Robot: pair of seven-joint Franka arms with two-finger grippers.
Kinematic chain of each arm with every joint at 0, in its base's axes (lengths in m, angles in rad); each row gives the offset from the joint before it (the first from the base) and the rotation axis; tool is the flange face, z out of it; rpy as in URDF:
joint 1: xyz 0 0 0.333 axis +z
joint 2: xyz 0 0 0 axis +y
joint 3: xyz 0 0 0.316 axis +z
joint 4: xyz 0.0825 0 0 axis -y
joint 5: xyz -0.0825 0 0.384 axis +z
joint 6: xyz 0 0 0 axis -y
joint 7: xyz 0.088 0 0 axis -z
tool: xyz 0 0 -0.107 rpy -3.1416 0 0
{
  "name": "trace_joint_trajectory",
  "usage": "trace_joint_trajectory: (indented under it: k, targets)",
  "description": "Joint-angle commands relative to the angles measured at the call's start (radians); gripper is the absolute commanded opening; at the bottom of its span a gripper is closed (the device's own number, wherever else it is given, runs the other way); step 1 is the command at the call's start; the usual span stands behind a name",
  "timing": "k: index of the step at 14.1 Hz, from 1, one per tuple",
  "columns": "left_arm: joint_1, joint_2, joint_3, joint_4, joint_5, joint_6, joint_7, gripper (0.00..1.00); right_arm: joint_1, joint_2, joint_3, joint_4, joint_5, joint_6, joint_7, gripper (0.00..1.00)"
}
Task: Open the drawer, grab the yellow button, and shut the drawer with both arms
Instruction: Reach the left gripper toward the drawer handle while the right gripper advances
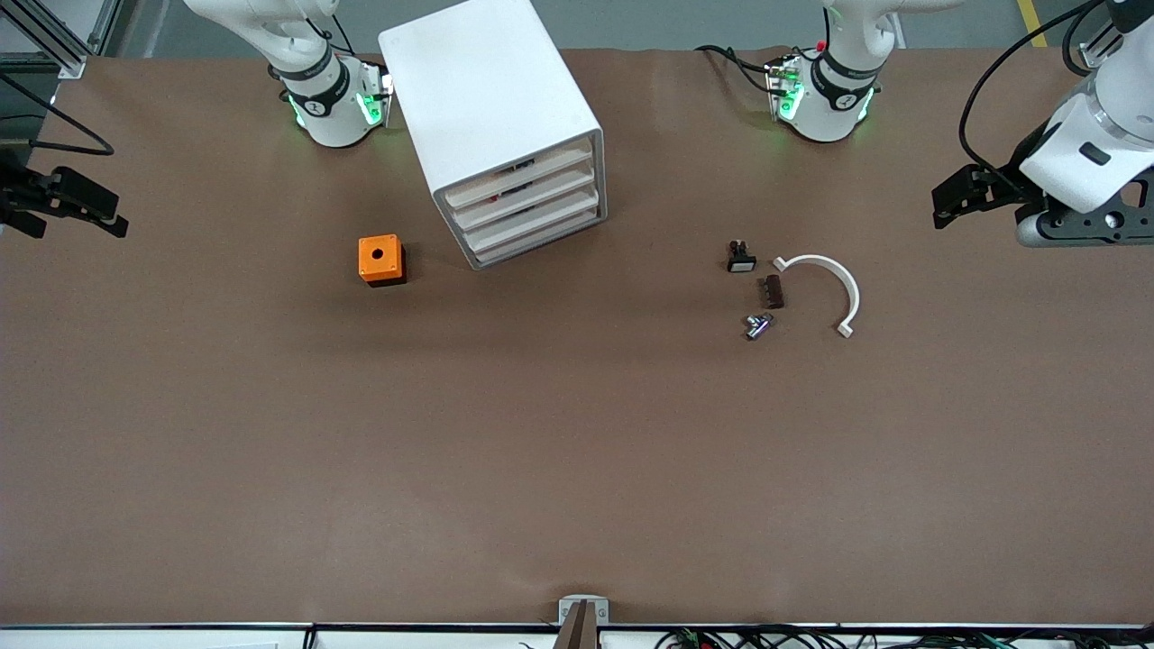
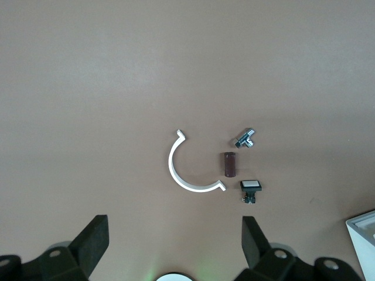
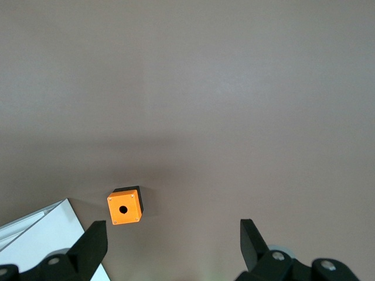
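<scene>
Cabinet (image 1: 491, 108): white, stacked drawers all shut; top drawer (image 1: 518, 178) closed, button seen on the table among small parts. Orange cube (image 1: 380, 260) is set beside the cabinet toward the right arm's end. Left gripper (image 1: 957, 200) and right gripper (image 1: 77, 209) are held spread and empty, well apart from the cabinet. Risk: a lower drawer may be pulled, or the unbraced cabinet dragged.

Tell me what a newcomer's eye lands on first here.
The tall white cabinet with stacked drawers, all shut, stands toward the right arm's end of the table, with an orange cube beside it. Toward the left arm's end lies a white curved piece among small parts. The left gripper and right gripper wait open at the table's ends.
</scene>
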Motion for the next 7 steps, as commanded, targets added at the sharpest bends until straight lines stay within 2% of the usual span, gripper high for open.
trace_joint_trajectory:
  k: [1,4,7]
  targets:
    - [0.008,0.01,-0.003,0.024,-0.007,-0.018,0.011,1.0,-0.012,0.008,0.014,0.022,-0.02,-0.008,-0.009,1.0]
    - [0.009,0.013,-0.003,0.025,-0.003,-0.018,0.015,1.0,-0.012,0.008,0.014,0.023,-0.02,-0.008,-0.009,1.0]
    - [0.014,0.085,0.006,0.059,0.004,-0.018,0.019,1.0,-0.012,0.008,0.014,0.022,-0.02,-0.008,-0.009,1.0]
